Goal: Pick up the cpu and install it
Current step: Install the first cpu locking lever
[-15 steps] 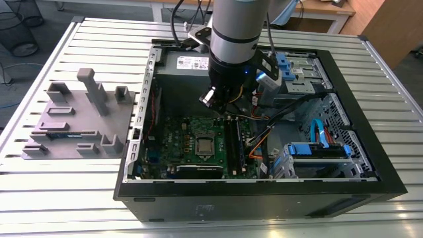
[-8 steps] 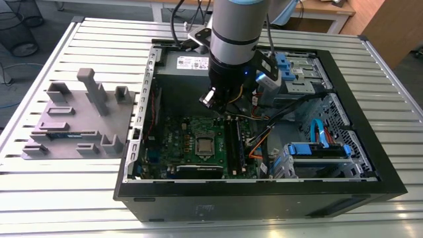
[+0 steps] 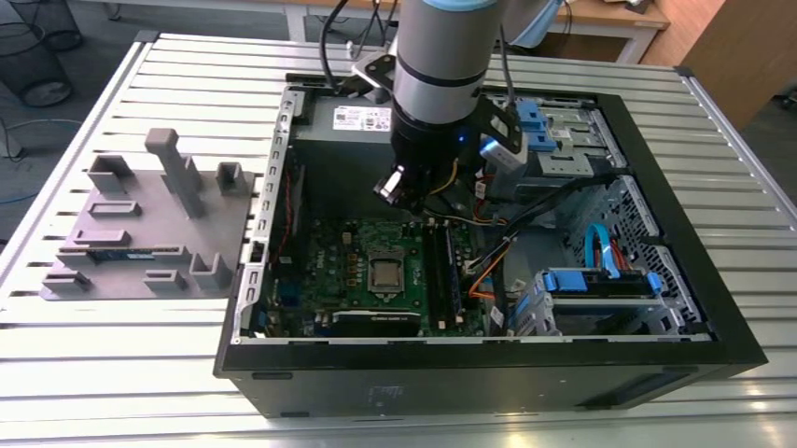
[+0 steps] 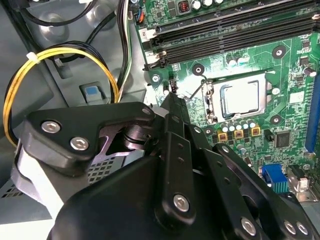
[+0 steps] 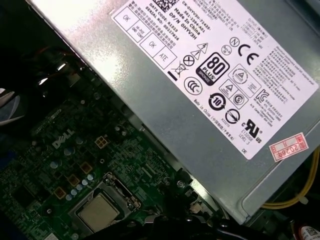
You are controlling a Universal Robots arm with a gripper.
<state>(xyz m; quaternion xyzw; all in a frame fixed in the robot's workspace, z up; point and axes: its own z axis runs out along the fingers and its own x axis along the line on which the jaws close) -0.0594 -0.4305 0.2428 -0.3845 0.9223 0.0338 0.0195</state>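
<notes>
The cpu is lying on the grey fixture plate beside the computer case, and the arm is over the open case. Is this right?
Not quite. The cpu is sitting in its socket on the green motherboard inside the case, as the second wrist view shows. The arm is indeed over the open case.

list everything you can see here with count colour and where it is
cpu: one, silver, seated in the motherboard socket
motherboard: one, green, flat inside the case
computer case: one, black, open on the slatted table
power supply: one, grey with a white label, beside the motherboard
yellow cable: one loop, beside the board in the second wrist view
parts fixture: one, grey, on the table at the exterior view's left
slatted table: one, silver
wire bins: two, black, on the floor
arm: one, grey, above the case
tool: one, black, over the board near the socket
</notes>
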